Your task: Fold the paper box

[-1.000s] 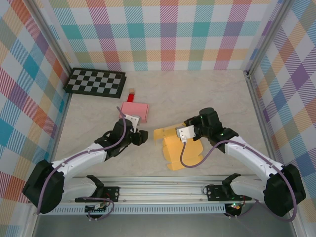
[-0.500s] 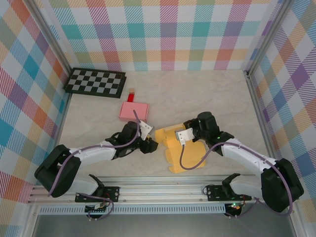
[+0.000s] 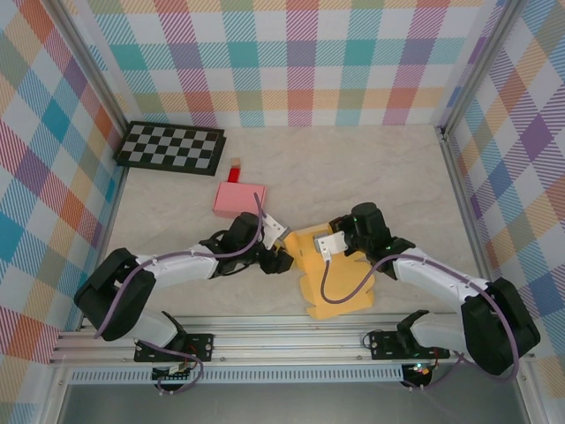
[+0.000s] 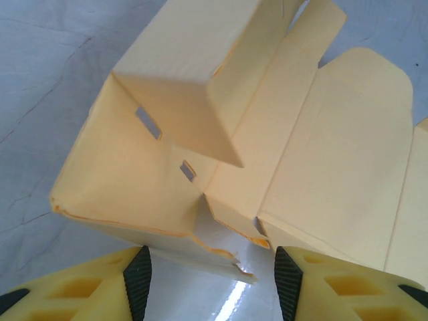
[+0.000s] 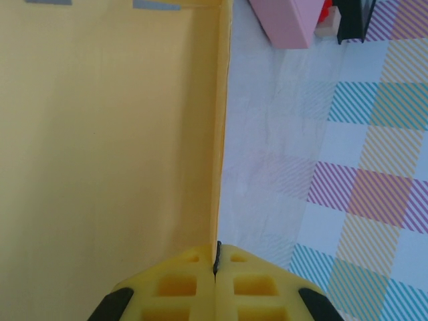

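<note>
The yellow paper box (image 3: 334, 278) lies partly folded on the table in front of the arms, one panel raised. In the left wrist view the box (image 4: 200, 134) has a side wall standing up and flat panels spreading to the right. My left gripper (image 4: 212, 287) is open at the box's left end (image 3: 285, 258), and a torn flap edge reaches between its fingers (image 4: 138, 281) without being pinched. My right gripper (image 5: 217, 257) is shut on the edge of an upright yellow panel (image 5: 107, 134), at the box's far side (image 3: 341, 233).
A pink box (image 3: 239, 200) lies behind my left arm, with a small red block (image 3: 236, 170) beyond it and a checkerboard (image 3: 170, 147) at the back left. Plaid walls close in the table on three sides. A metal rail (image 3: 291, 340) runs along the near edge.
My left gripper has moved right, from beside the pink box up to the yellow box's left end. The yellow box has shifted a little toward the near edge. My right gripper stays shut on it.
</note>
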Controlling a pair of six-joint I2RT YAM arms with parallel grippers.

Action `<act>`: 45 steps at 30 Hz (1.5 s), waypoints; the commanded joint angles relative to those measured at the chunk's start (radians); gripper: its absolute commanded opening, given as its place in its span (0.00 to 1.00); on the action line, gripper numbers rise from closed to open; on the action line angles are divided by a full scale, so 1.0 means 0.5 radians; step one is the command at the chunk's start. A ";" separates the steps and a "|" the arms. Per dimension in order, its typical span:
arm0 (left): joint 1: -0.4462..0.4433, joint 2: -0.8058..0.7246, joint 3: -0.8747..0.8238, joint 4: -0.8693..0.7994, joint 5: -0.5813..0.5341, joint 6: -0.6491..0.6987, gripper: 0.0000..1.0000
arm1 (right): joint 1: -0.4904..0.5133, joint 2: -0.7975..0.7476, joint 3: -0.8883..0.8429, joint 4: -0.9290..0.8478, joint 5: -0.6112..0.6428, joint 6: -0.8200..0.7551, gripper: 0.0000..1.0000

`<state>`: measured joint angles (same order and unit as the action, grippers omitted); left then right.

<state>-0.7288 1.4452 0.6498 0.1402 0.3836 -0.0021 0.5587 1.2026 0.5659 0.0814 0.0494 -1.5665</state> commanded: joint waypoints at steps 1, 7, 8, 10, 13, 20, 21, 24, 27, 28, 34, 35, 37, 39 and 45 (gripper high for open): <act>-0.016 -0.232 -0.019 -0.072 -0.033 0.037 0.59 | 0.015 0.010 -0.023 -0.012 0.007 -0.046 0.00; 0.221 -0.444 -0.299 0.164 -0.167 -0.289 0.68 | 0.015 -0.003 -0.010 -0.025 0.001 -0.022 0.00; 0.236 -0.465 -0.344 0.231 -0.143 -0.331 0.68 | 0.014 -0.008 -0.012 -0.026 -0.003 -0.014 0.00; 0.237 -0.478 -0.408 0.284 -0.160 -0.364 0.68 | 0.015 -0.026 -0.017 -0.025 -0.009 -0.003 0.00; 0.237 -0.360 -0.386 0.228 -0.176 -0.356 0.66 | 0.015 -0.046 -0.029 0.008 -0.025 0.017 0.00; 0.237 -0.040 -0.194 0.287 -0.001 -0.299 0.63 | 0.015 -0.035 -0.082 0.111 -0.031 0.041 0.00; 0.234 0.003 -0.154 0.280 0.027 -0.283 0.63 | 0.015 -0.047 -0.085 0.105 -0.030 0.051 0.00; 0.230 0.121 -0.042 0.251 0.106 -0.235 0.63 | 0.015 -0.058 -0.074 0.065 -0.030 0.050 0.00; 0.220 0.214 0.049 0.233 0.230 -0.188 0.62 | 0.015 -0.061 -0.071 0.049 -0.028 0.052 0.00; 0.213 0.238 0.077 0.219 0.264 -0.172 0.61 | 0.015 -0.061 -0.070 0.050 -0.031 0.054 0.00; 0.146 0.355 0.234 0.118 0.385 -0.134 0.56 | 0.015 -0.050 -0.076 0.066 -0.028 0.053 0.00; 0.132 0.356 0.243 0.125 0.394 -0.147 0.56 | 0.015 -0.052 -0.079 0.066 -0.025 0.051 0.00; 0.104 0.343 0.241 0.145 0.415 -0.167 0.56 | 0.015 -0.051 -0.083 0.064 -0.016 0.051 0.00; 0.087 0.315 0.225 0.158 0.449 -0.177 0.57 | 0.014 -0.053 -0.085 0.056 -0.009 0.053 0.00; 0.083 0.194 0.120 0.121 0.440 -0.180 0.59 | 0.021 -0.082 -0.148 0.350 0.054 0.082 0.00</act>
<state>-0.6796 1.6012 0.7357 0.2138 0.5797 -0.0963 0.5617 1.1866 0.5201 0.1471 0.0593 -1.5524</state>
